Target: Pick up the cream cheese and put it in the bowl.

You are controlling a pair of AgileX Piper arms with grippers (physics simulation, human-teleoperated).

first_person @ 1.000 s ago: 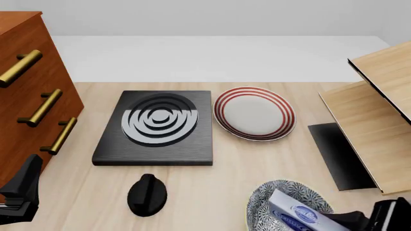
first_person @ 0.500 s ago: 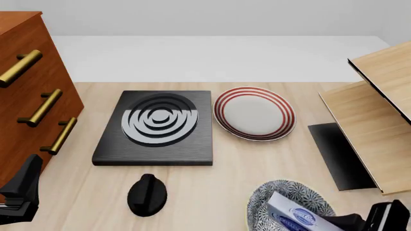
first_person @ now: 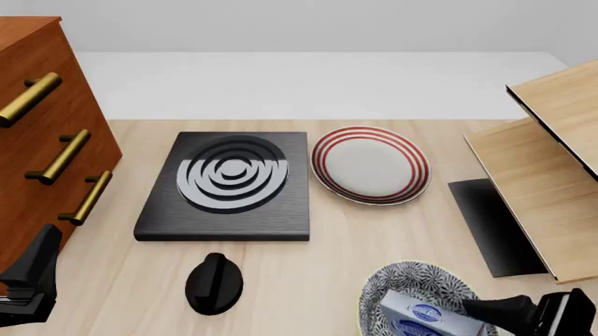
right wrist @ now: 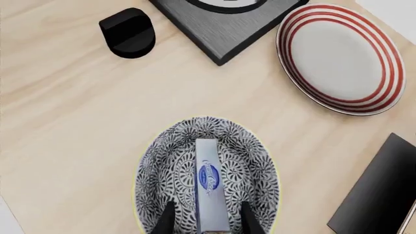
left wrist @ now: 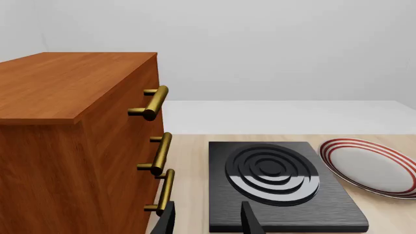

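1. The stove plate (first_person: 224,185) lies on the bench (first_person: 318,259), in the middle-left part.
2. The plate (first_person: 370,165) lies just beside the stove plate, on its right.
3. The knob (first_person: 214,283) lies in front of the stove plate, nearer to the arms.
4. The drawer cabinet (first_person: 38,126) stands at the left of the stove plate.
5. The bowl (first_person: 411,283) stands at the front right, in front of the plate.
6. The cream cheese (first_person: 422,318) is inside the bowl, between the fingers of the right gripper (right wrist: 206,220).
7. The wooden shelf unit (first_person: 542,175) stands at the far right.

We see even, bright, diffuse light; only faint soft shadows under the black ridged stove slab (first_person: 224,185); every view sharp, without glare.
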